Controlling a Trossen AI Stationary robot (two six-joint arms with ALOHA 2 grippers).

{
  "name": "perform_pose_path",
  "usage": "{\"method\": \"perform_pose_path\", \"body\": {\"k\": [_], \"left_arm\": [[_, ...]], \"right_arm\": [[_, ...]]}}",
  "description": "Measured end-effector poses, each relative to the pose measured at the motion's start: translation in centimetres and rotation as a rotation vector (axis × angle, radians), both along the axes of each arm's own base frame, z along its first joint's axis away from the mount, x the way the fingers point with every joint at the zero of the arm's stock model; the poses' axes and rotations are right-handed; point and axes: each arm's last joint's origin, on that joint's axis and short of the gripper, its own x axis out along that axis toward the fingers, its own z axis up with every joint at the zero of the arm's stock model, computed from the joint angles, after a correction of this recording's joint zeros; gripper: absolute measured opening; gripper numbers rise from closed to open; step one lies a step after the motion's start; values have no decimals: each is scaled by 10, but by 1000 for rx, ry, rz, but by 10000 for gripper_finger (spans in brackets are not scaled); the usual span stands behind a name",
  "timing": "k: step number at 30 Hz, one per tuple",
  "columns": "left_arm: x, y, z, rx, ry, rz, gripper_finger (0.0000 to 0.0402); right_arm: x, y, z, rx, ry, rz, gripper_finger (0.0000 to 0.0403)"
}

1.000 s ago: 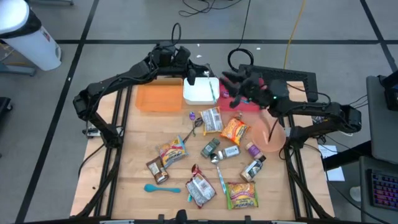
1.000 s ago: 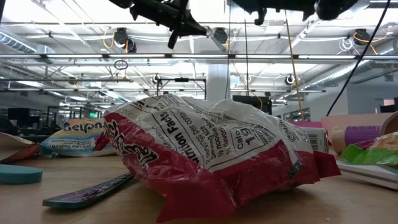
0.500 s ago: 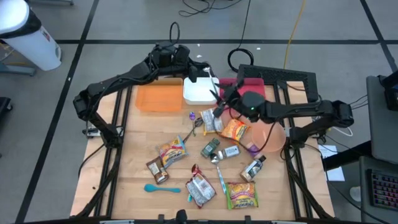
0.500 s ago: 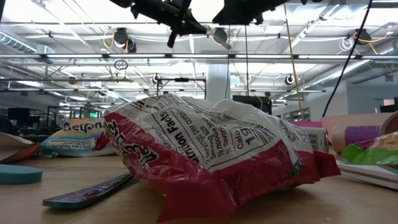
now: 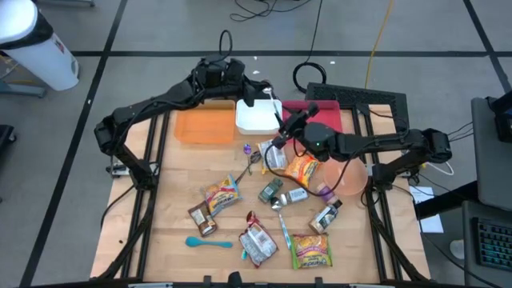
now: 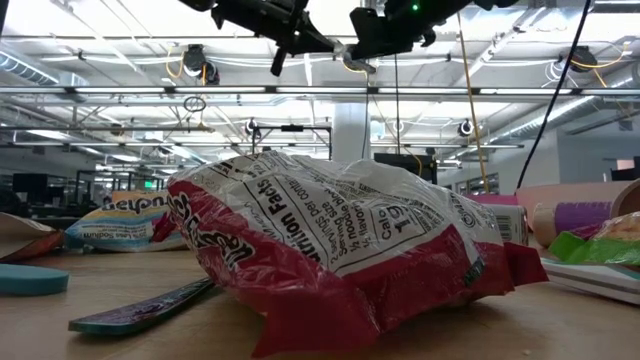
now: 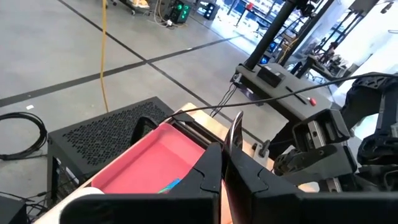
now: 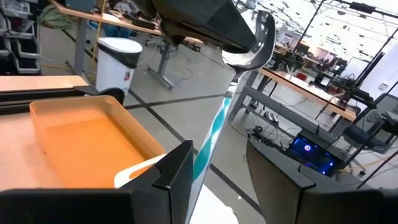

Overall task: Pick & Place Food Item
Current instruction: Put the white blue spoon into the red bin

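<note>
Wooden table fills the scene, with an orange tray, a white container and a pink tray along its far edge and snack packets such as the orange bag scattered untouched in the middle, so most of the sorting looks undone. Left gripper hovers over the white container, fingers pressed together on a metal spoon. Right gripper hangs just right of it, part open around the spoon's teal handle.

I see a grey concrete floor crossed by dark lines, with a yellow cable trailing over it. White cylindrical bin stands at far left. Overhead, white ceiling trusses with strip lights run across an open workshop.
</note>
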Motion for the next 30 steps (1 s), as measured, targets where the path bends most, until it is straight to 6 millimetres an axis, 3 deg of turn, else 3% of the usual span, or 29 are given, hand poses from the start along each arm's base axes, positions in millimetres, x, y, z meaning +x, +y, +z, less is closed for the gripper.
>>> {"method": "perform_pose_path", "body": {"k": [10, 21, 26, 30], "left_arm": [[2, -2, 1, -8, -16, 10, 9], [2, -2, 4, -3, -44, 8, 13], [3, -4, 4, -3, -43, 4, 5], [4, -5, 4, -13, -48, -10, 32]], "right_arm": [[-1, 0, -3, 4, 35, 1, 135], [-3, -1, -5, 56, -8, -52, 24], [-3, -1, -5, 50, -3, -68, 21], [-3, -1, -6, 48, 6, -62, 21]]}}
